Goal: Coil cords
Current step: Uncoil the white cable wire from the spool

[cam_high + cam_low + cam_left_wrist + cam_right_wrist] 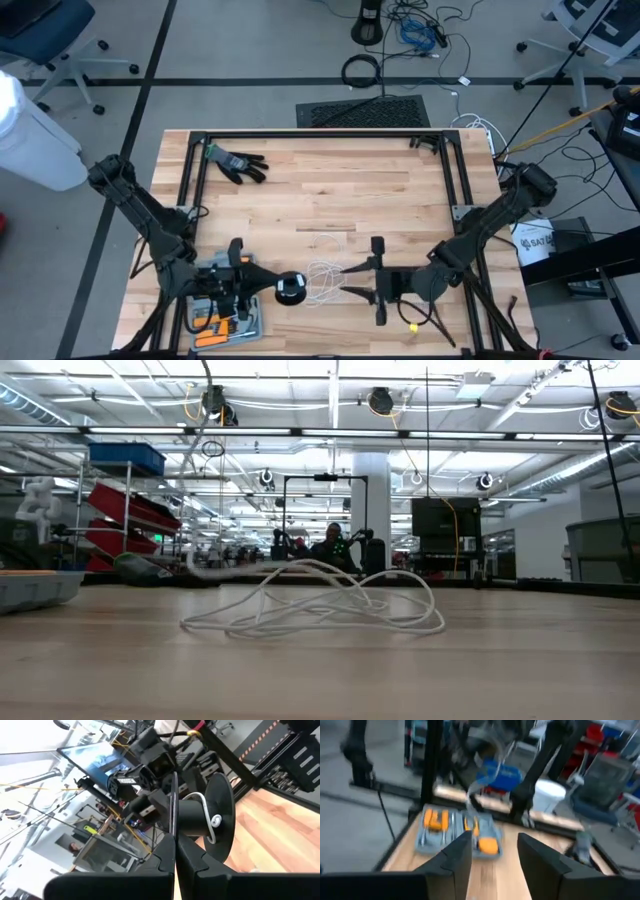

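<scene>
The white cord (325, 280) lies in loose loops on the table near the front edge; it also shows in the low view (320, 605). A black spool (291, 290) with a pale centre is at the cord's left. My left gripper (266, 285) is shut on it. In the left wrist view the spool's hub (192, 817) carries a white cord end (214, 821). My right gripper (352, 280) is open at the loops' right side, and its fingers (457, 857) have nothing between them in its wrist view. My left gripper pinches the spool's near flange (173, 807) between its two fingers, at the flange's rim. The fingers come level from the table's left. The hub and the far flange (222, 815) stick out beyond the fingers.
A grey tray with orange tools (225, 312) sits under my left arm at the front left; it also shows in the right wrist view (455, 832). A black glove (238, 163) lies at the far left. A black frame (320, 135) borders the far and side edges.
</scene>
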